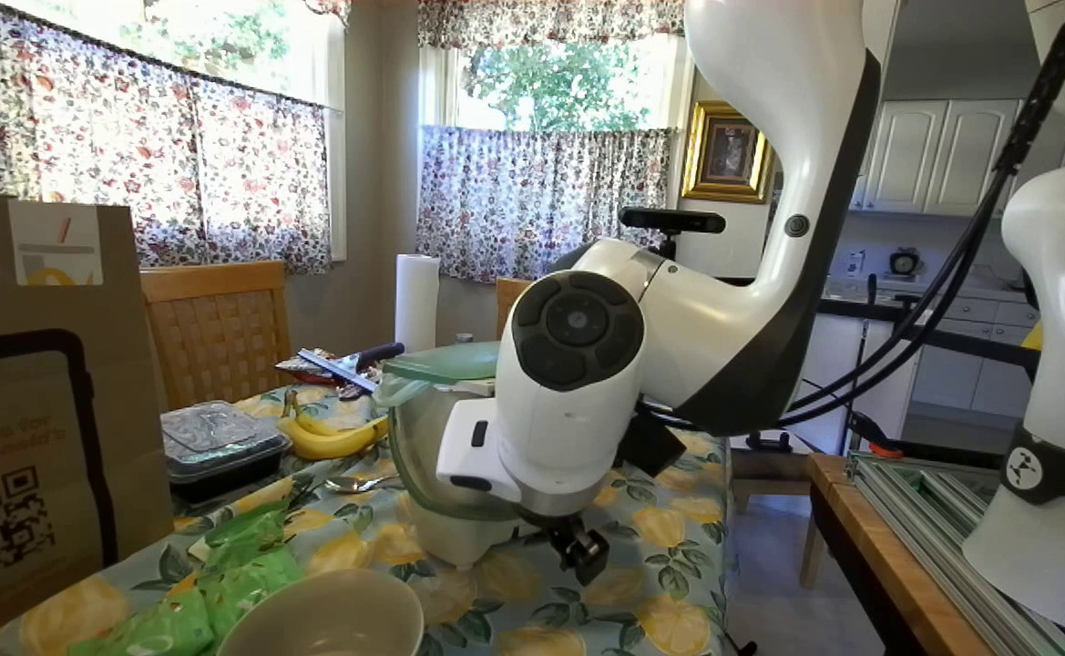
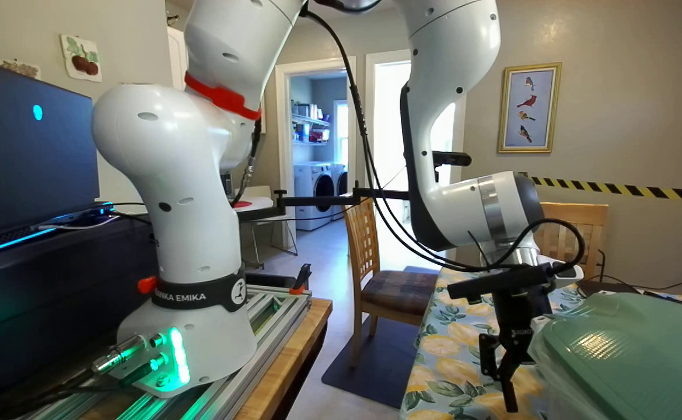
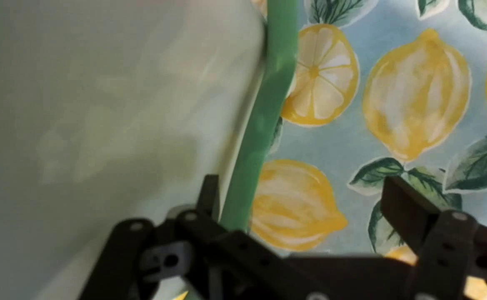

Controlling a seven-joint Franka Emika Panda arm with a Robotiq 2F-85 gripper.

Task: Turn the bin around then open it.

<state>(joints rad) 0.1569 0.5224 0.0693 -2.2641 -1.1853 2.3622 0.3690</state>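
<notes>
The bin [image 1: 415,442] stands on the tabletop [image 1: 678,583], with its green lid [image 1: 441,363] on top. The two black fingers [image 3: 410,208] are apart and close to the bin. Yellow bananas [image 1: 332,444] lie near the bin.

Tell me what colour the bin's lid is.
Muted green. The lid shows best in an exterior view, at the lower right.

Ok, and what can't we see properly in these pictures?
Part of the bin: hidden behind the arm in an exterior view.
Some of its green lid: cut off by the right edge in an exterior view.
Part of the tool: cut off by the wrist view's bottom edge.
The dark framed picture: too small in an exterior view.
</notes>
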